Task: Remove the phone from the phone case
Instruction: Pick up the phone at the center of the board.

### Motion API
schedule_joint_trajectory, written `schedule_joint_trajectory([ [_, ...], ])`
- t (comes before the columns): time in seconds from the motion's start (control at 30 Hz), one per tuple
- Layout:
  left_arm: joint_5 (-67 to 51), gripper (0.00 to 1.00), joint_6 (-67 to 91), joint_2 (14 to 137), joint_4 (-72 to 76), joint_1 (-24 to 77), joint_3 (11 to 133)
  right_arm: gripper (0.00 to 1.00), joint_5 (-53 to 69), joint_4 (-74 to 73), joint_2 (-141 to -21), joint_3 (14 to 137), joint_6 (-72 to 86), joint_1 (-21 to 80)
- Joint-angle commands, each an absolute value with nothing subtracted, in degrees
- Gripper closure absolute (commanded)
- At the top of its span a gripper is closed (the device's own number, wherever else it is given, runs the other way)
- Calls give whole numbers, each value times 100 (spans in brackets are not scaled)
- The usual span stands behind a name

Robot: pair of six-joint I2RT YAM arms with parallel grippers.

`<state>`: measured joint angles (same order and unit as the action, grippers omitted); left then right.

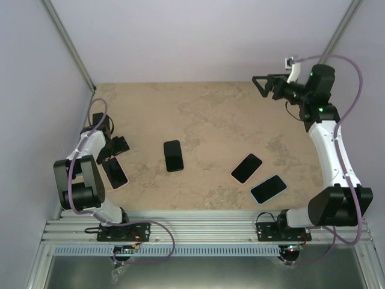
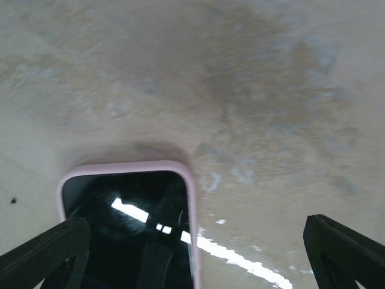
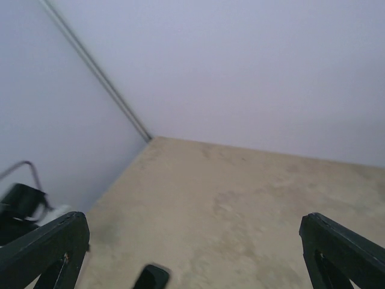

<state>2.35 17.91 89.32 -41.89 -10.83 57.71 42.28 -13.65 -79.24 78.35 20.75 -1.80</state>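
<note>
Left wrist: left gripper [image 2: 192,241] wide, empty, over phone [image 2: 135,223] in case [image 2: 126,167]; right gripper [image 1: 266,86] also wide, empty, but raised high, facing the back wall. Case probably pliable, phone slick; grip a corner.

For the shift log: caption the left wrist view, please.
Open left jaws hang over a pink-cased phone on the beige table.

Beige, mottled table [image 1: 210,114]. Pale grey walls [image 1: 198,36] rise behind and beside it; a ribbed metal rail [image 1: 204,232] borders its near edge.
</note>
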Motion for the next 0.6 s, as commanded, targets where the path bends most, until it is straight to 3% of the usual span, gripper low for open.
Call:
schedule_joint_trajectory([
  [0.0, 695, 1, 1986, 9239, -4574, -1335, 5768, 2, 4747, -1398, -8390, 8625, 2965, 138],
  [0.33, 1004, 1, 2053, 9957, -4755, -1415, 5842, 2, 5196, -1454, -9424, 10535, 4293, 510],
  [0.57, 770, 1, 2072, 9892, -4697, -1392, 5790, 2, 5530, -1458, -9563, 10889, 4810, 552],
])
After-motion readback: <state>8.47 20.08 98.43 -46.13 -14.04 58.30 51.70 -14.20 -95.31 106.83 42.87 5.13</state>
